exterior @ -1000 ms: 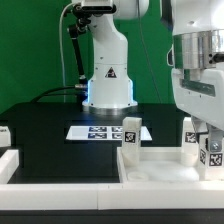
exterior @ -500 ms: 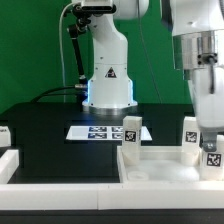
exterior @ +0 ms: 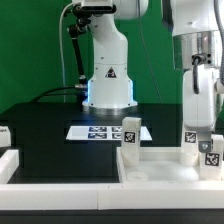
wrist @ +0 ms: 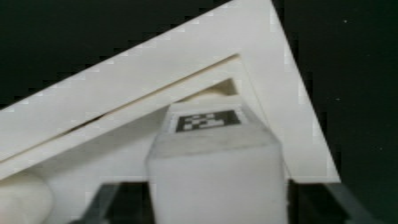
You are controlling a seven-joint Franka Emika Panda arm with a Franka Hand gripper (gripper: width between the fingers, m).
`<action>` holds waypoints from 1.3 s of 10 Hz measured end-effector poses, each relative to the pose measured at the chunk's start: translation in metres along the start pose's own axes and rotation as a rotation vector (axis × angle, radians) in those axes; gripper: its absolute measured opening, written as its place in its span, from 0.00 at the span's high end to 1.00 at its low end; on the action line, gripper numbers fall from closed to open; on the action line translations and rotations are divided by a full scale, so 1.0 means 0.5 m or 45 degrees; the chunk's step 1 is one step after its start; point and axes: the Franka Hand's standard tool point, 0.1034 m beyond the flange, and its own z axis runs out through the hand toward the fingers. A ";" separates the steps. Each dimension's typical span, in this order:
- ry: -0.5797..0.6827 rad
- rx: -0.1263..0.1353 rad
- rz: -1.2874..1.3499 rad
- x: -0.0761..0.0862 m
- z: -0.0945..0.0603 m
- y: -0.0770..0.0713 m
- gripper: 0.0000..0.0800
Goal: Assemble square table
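The square table top [exterior: 160,172] lies at the exterior view's lower right, rim up. Three white tagged legs stand on it: one at its far left corner [exterior: 131,130], one at the far right [exterior: 190,140], and one at the right edge [exterior: 212,156]. My gripper [exterior: 206,136] hangs over the right-edge leg. In the wrist view the gripper [wrist: 214,205] has a dark finger [wrist: 118,205] pressed on each side of this leg [wrist: 214,165], which stands upright in a corner of the table top [wrist: 285,100]. The gripper is shut on the leg.
The marker board [exterior: 103,131] lies in front of the robot base [exterior: 108,85]. Another small white tagged part [exterior: 4,135] sits at the exterior view's far left. Low white border rails [exterior: 60,186] run along the front and left [exterior: 8,163].
The wrist has turned about its vertical axis, so the hand now looks narrower in the exterior view. The legs and the table top stay in place.
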 end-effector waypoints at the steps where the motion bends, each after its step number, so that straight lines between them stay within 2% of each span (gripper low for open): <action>1: 0.000 0.000 0.000 0.000 0.000 0.000 0.34; 2: 0.001 0.000 -0.001 0.000 0.001 0.000 0.34; 3: 0.000 -0.001 -0.044 0.002 -0.002 0.001 0.23; 4: -0.006 0.000 -0.098 0.010 -0.013 0.006 0.20; 6: -0.031 0.036 -0.179 0.037 -0.063 0.005 0.19; 7: -0.034 0.043 -0.188 0.040 -0.071 0.000 0.19; 13: -0.027 0.034 -0.195 0.040 -0.060 0.006 0.19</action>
